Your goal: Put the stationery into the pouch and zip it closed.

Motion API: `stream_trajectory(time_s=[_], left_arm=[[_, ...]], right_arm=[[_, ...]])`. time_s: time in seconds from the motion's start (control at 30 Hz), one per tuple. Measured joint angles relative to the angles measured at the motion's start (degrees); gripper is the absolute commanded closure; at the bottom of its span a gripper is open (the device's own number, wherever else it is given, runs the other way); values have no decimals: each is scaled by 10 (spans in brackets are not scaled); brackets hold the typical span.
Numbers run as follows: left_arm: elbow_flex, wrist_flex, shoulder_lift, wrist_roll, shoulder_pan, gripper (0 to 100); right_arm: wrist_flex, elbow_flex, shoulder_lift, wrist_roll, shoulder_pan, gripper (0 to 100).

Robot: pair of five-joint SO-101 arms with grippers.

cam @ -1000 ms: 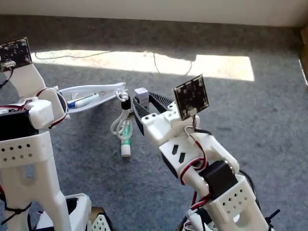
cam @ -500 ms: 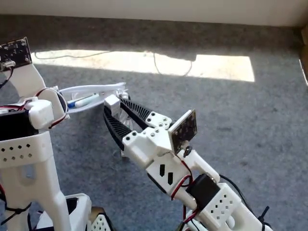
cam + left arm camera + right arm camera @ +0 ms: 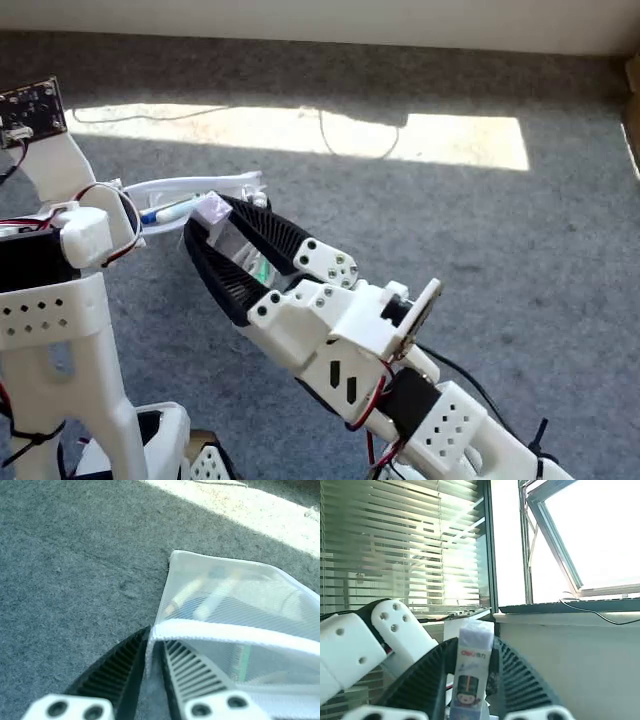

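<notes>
A white mesh pouch (image 3: 195,187) is held above the grey carpet with a blue pen (image 3: 172,212) inside. My left gripper (image 3: 154,639) is shut on the pouch's (image 3: 235,605) hemmed edge, and two pens (image 3: 187,594) show through the mesh. My right gripper (image 3: 208,220) is shut on a small purple-and-white wrapped eraser (image 3: 213,210), held just beside the pouch's near edge. In the right wrist view the eraser (image 3: 472,670) stands upright between the black fingers (image 3: 422,675) of the right gripper (image 3: 472,645).
The left arm's white body (image 3: 60,340) stands at the left front. A strip of green stationery (image 3: 262,272) shows through the gap between the right fingers. A thin cable (image 3: 330,135) crosses the sunlit patch at the back. Open carpet lies to the right.
The right arm swung up and to the left with the eraser, ending beside the pouch. It now covers the green stick and white cord on the carpet. The left arm kept still.
</notes>
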Motion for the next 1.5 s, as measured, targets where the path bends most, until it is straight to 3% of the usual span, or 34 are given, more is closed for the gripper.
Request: stream_trajectory(time_s=[0.3,0.63,0.93,1.5], left_arm=[[0,0,0,0,0,989],[0,0,0,0,0,989],[0,0,0,0,1,989],[1,0,0,0,1,989]], right_arm=[[-160,0,173,3,-2,995],[-316,0,361,121,-2,995],[-433,-1,434,196,-3,995],[-453,-1,446,207,32,995]])
